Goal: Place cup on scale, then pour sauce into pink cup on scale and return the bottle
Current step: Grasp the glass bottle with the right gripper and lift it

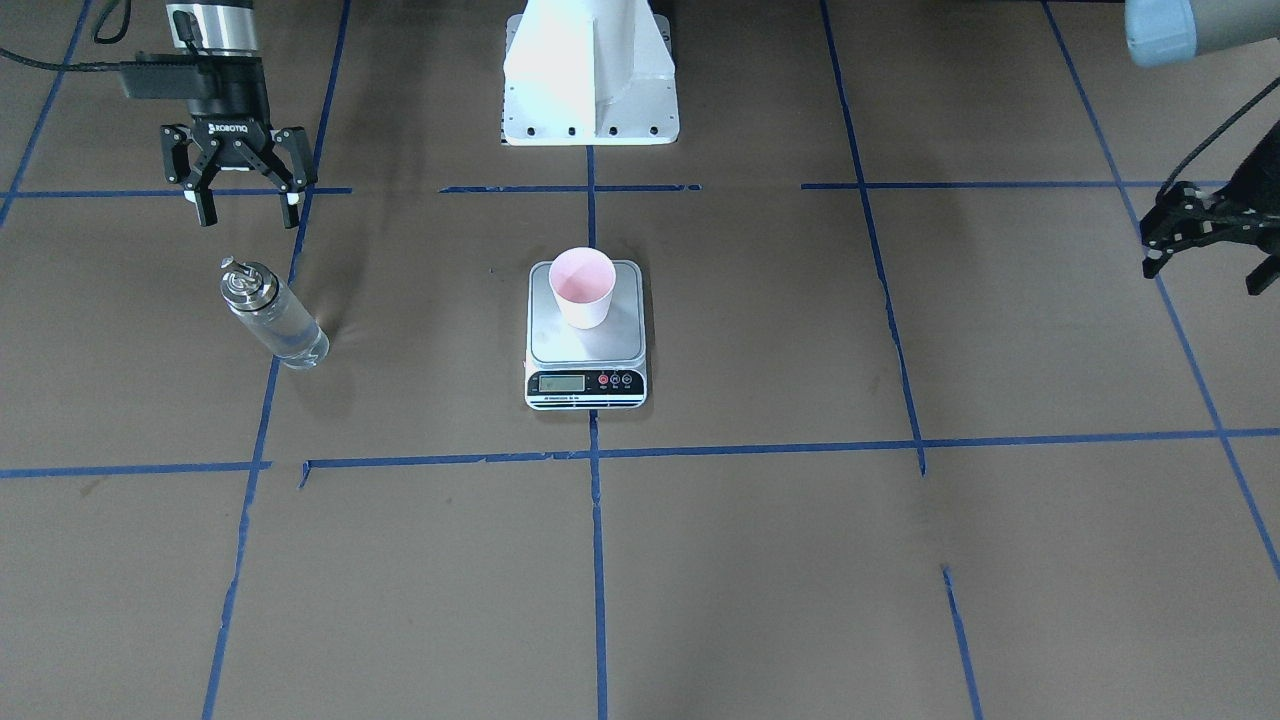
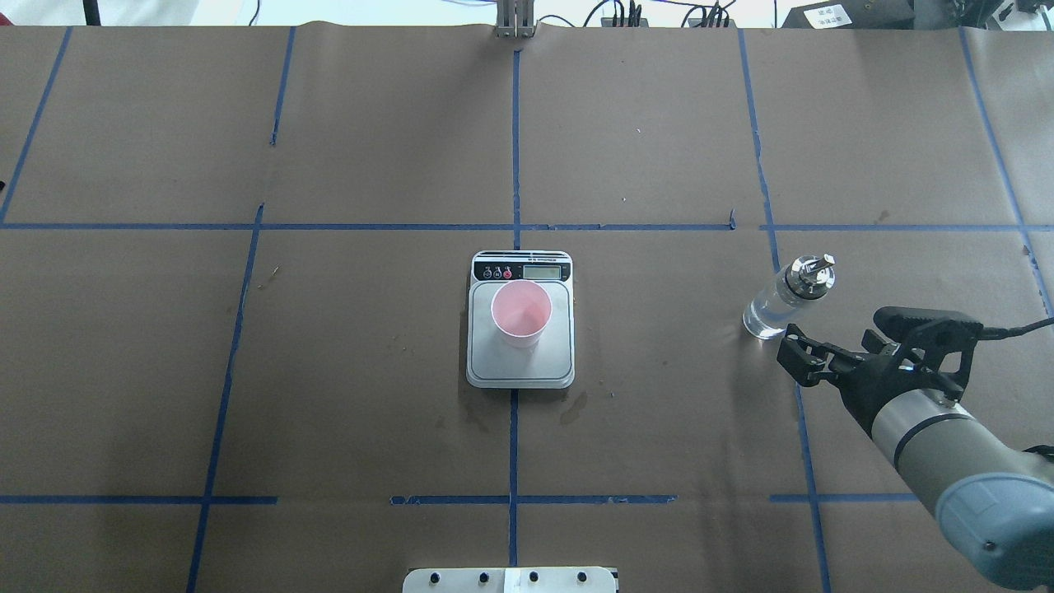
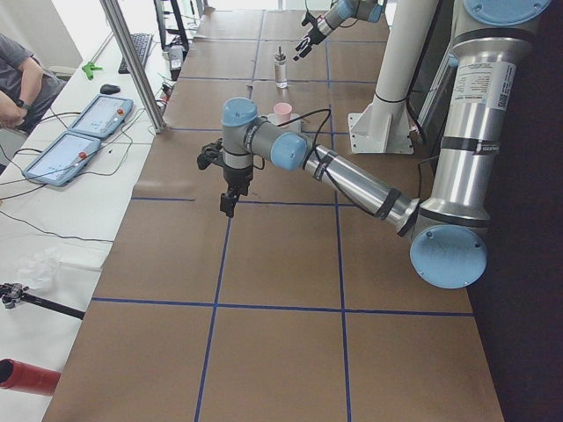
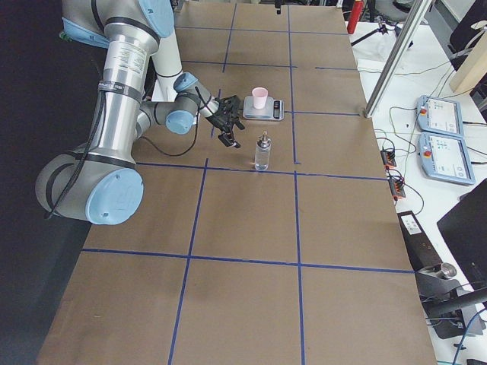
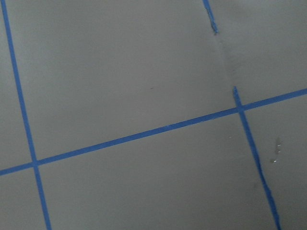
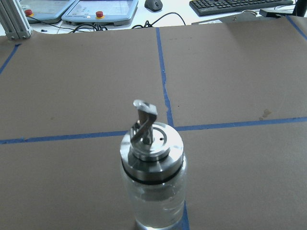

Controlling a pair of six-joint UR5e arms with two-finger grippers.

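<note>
The pink cup [image 1: 582, 288] stands upright on the steel platform of the scale [image 1: 586, 385], toward its back; it also shows in the overhead view [image 2: 521, 313] on the scale [image 2: 519, 369]. The clear glass bottle [image 1: 272, 315] with its silver cap stands upright on the table on my right side [image 2: 782, 301], and fills the right wrist view [image 6: 152, 167]. My right gripper [image 1: 248, 212] is open and empty, a short way behind the bottle and not touching it. My left gripper [image 1: 1205, 272] is open and empty at the far side, over bare paper.
The white robot base [image 1: 590, 80] stands behind the scale. Blue tape lines grid the brown paper. Dark stains [image 2: 576, 408] lie on the paper near the scale's robot-side edge. Tablets [image 4: 441, 114] and an operator [image 3: 22, 83] are beyond the table's far edge.
</note>
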